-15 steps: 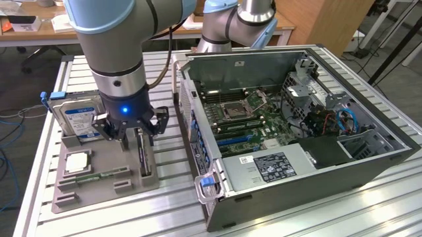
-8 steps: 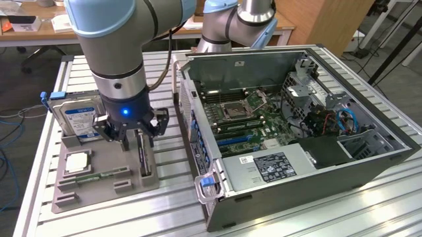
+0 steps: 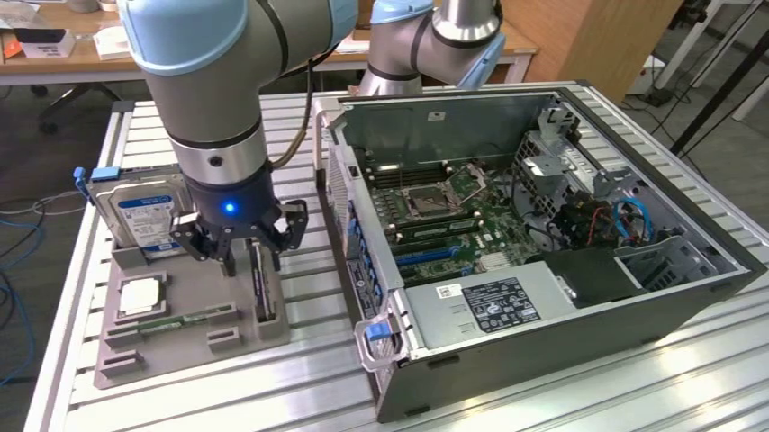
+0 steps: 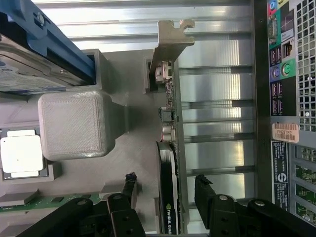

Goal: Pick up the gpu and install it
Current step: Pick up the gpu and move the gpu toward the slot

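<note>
- Gripper [image 3: 251,261] wide open, nothing held; one finger [image 4: 129,183] on each side of the gpu [image 4: 168,207]. Gap visible both sides in wrist view, no contact seen.
- gpu stands on edge in a slot of the grey printed fixture [image 3: 180,351]. Its silver bracket [image 4: 170,37] is at the card end away from the fingers.
- Same fixture: hard drive [image 3: 142,216] upright in a blue caddy, on the exterior view's left of the arm. CPU [image 3: 142,295] lies flat in its pocket, w/ RAM stick [image 3: 180,321] standing on edge just beside it.
- Grey printed block [image 4: 74,123] sits betw. CPU pocket and gpu slot.
- Open PC case [image 3: 673,297] on its side, just beside the fixture on the exterior view's right. Motherboard [image 3: 451,216] exposed, PSU [image 3: 493,306] at the near corner.
- Case rear I/O ports [image 4: 284,74] face the gpu side.
- All on slotted alu table [image 3: 577,396].
</note>
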Robot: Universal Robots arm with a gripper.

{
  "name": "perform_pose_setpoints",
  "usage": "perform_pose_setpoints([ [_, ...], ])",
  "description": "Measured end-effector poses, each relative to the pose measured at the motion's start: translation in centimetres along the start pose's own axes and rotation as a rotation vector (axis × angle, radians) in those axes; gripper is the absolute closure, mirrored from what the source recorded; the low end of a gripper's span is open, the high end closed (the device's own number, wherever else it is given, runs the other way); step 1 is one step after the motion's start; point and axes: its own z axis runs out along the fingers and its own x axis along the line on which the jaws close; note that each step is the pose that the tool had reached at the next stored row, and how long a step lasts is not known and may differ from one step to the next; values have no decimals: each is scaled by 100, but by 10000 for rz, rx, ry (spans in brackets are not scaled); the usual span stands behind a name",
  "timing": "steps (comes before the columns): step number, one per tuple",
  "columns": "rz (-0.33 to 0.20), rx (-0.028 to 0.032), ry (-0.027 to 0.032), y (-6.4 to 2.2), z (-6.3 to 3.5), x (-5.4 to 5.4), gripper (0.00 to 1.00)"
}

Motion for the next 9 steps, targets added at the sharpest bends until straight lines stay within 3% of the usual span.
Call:
perform_pose_setpoints([
  [9, 0, -2, -2, 0, 2, 0, 42],
])
